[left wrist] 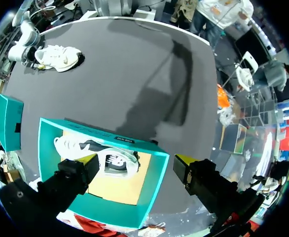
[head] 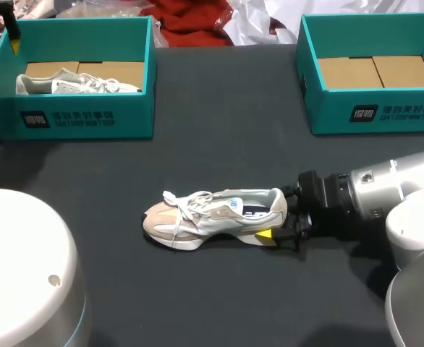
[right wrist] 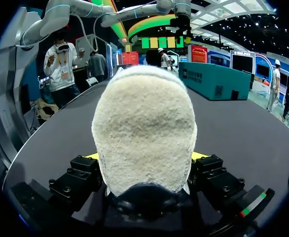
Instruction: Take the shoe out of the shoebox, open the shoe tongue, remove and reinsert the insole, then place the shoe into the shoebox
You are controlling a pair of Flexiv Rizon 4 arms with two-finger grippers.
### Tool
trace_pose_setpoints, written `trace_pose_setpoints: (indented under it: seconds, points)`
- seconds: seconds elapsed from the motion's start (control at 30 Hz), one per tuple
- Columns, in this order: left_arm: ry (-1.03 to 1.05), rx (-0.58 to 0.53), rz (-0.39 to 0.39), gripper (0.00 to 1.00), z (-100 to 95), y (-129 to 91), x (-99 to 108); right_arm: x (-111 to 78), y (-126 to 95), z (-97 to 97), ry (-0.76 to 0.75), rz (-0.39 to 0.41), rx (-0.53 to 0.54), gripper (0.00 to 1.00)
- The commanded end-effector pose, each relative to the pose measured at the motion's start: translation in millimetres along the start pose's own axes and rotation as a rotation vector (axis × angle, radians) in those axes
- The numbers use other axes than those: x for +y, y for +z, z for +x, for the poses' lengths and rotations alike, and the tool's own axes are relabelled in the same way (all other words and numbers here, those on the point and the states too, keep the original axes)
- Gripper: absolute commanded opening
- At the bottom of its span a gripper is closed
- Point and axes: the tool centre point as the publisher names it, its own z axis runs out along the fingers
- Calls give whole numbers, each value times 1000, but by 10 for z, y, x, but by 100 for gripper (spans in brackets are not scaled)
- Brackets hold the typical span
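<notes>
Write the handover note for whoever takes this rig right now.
Left pincer: open, empty, above the left teal cardboard shoebox, which holds a white-grey sneaker.
Right pincer: shut on the heel of the beige-and-white lace-up sneaker, which lies mid-way across the black table.
The right teal cardboard shoebox holds no shoe.
Done: shoe out of its box.
Left: open the tongue, pull and refit the insole, box the shoe.

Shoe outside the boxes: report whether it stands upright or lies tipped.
Upright: the shoe rests on its sole on the table, laces up, heel gripped by the right tool.
</notes>
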Motion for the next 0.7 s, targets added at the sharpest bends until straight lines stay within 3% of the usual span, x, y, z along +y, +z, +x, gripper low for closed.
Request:
trace_pose_setpoints:
  seconds: [0.03,0.13,0.2,0.63,0.7]
  points:
    - [-367,75,68,100,-88,69,-254,8,10,17,0,4,-1,0]
    - [-510,59,94,100,-152,105,-447,8,10,17,0,4,-1,0]
    - [-496,53,110,100,-204,103,-597,8,10,17,0,4,-1,0]
    - [-496,53,110,100,-204,103,-597,8,10,17,0,4,-1,0]
    - [-552,21,152,100,-301,77,-752,8,10,17,0,4,-1,0]
